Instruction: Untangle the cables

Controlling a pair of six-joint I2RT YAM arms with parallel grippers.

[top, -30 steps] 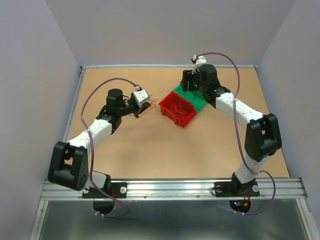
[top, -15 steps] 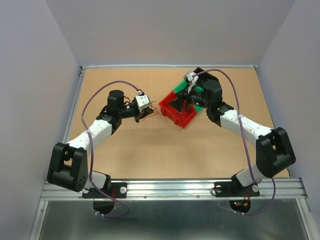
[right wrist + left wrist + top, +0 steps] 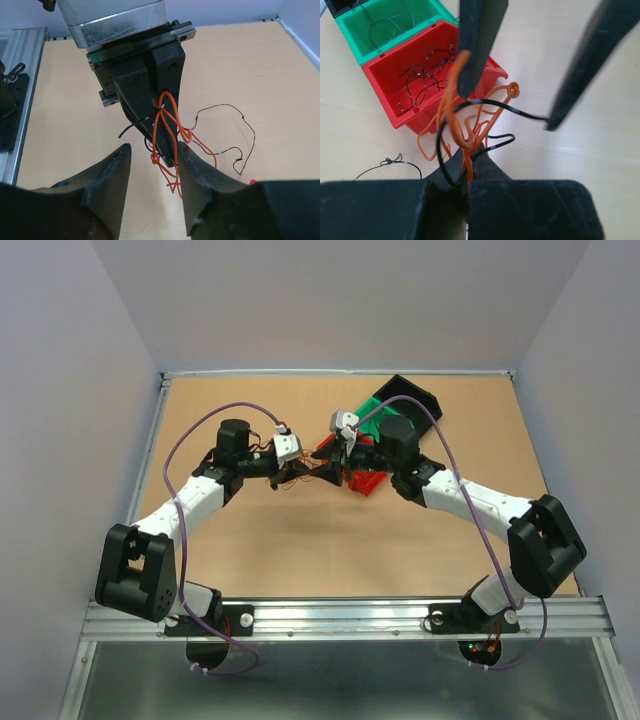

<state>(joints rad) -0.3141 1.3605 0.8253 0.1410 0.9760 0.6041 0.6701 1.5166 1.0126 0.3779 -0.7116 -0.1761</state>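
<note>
Cables (image 3: 445, 112) over bare table (image 3: 600, 150), perhaps against bin (image 3: 379, 95) rim

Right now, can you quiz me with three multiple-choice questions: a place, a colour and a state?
1. Where is the tangle of cables? A in the red bin; B in the left gripper; C on the floor.
2. What colour are the wires in the red bin? A black; B blue; C white.
3. The right gripper is: A shut on the red bin; B shut, empty; C open.
Answers: 1 B, it pinches the orange and black strands; 2 A, dark loops lie inside; 3 C, its jaws stand apart.
</note>
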